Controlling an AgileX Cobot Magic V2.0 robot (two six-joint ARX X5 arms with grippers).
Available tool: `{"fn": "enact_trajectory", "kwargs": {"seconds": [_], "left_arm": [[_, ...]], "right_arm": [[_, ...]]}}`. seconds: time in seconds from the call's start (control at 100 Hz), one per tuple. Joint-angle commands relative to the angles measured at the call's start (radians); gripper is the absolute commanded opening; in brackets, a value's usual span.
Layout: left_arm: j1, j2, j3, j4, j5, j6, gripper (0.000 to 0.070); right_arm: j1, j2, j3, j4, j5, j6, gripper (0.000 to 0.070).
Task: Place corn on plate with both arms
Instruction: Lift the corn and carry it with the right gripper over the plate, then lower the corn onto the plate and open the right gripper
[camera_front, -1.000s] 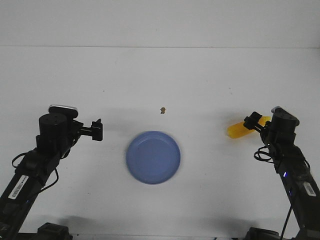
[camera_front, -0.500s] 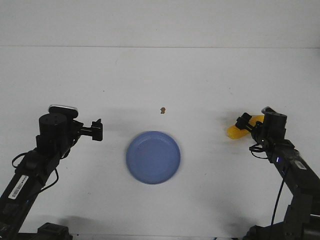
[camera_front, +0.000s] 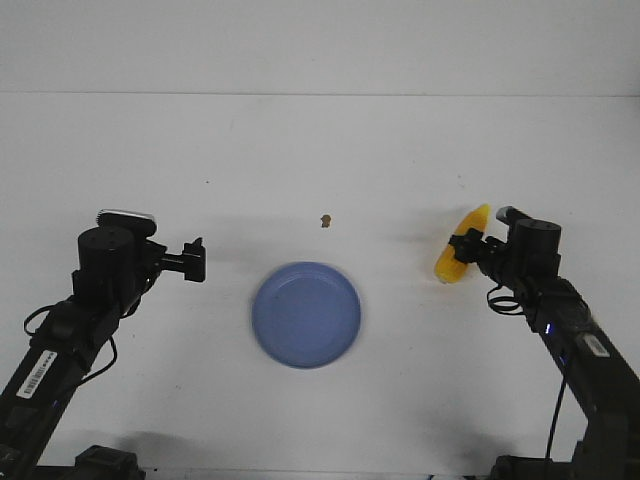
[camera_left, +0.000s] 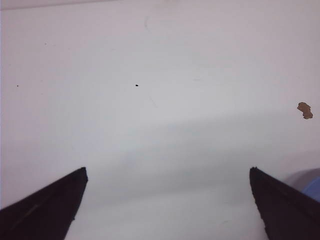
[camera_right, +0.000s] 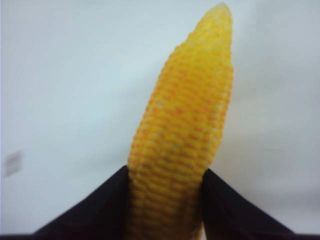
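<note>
A: Yellow is the first thing I pick out; the corn (camera_front: 459, 254) sits clamped in the right gripper (camera_front: 470, 246), out over the right side of the white table (camera_front: 320, 150); is it really held?

B: Yes; in the right wrist view both black fingers (camera_right: 95, 212) press against the sides of the cob (camera_right: 185, 135), its tapered tip pointing away from the gripper; whether it is touching the table I cannot tell.

A: And the plate (camera_front: 306, 314)?

B: Periwinkle blue, round, lying flat near the middle of the table, between the two arms; the corn is well apart from it, off to its right.

A: The left gripper (camera_front: 193, 261)?

B: Spread apart and holding nothing; its two fingertips (camera_left: 47, 210) stand wide over bare table; it hangs just left of the plate.

A: That brown speck (camera_front: 325, 220)?

B: A small crumb beyond the plate, touching nothing.
</note>
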Motion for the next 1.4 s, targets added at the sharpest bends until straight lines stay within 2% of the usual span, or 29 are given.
{"fn": "enact_trajectory", "kwargs": {"seconds": [0.0, 0.21, 0.4, 0.55, 0.63, 0.7, 0.97, 1.27, 1.39], "left_arm": [[0.0, 0.009, 0.016, 0.006, -0.005, 0.013, 0.0666], [0.0, 0.009, 0.016, 0.006, -0.005, 0.013, 0.0666], [0.0, 0.009, 0.016, 0.006, -0.005, 0.013, 0.0666], [0.0, 0.009, 0.016, 0.006, -0.005, 0.013, 0.0666], [0.0, 0.009, 0.016, 0.006, -0.005, 0.013, 0.0666], [0.0, 0.009, 0.016, 0.006, -0.005, 0.012, 0.0666], [0.0, 0.009, 0.016, 0.006, -0.005, 0.013, 0.0666], [0.0, 0.009, 0.016, 0.013, -0.005, 0.013, 0.0665], [0.0, 0.008, 0.016, 0.021, -0.005, 0.013, 0.0665]], "right_arm": [[0.066, -0.037, 0.025, 0.014, -0.026, -0.031, 0.018], [0.333, -0.082, 0.025, -0.024, -0.024, -0.033, 0.018], [0.554, -0.036, 0.025, -0.032, 0.078, -0.033, 0.0181], [0.665, 0.014, 0.025, -0.023, 0.163, -0.034, 0.0183], [0.69, 0.043, 0.025, -0.013, 0.169, -0.033, 0.0196], [0.7, 0.063, 0.025, -0.009, 0.169, -0.033, 0.0235], [0.708, 0.08, 0.025, 0.003, 0.158, -0.033, 0.0454], [0.699, 0.037, 0.026, 0.016, 0.161, -0.035, 0.0458], [0.664, -0.028, 0.026, 0.005, 0.162, -0.071, 0.0458]]}}
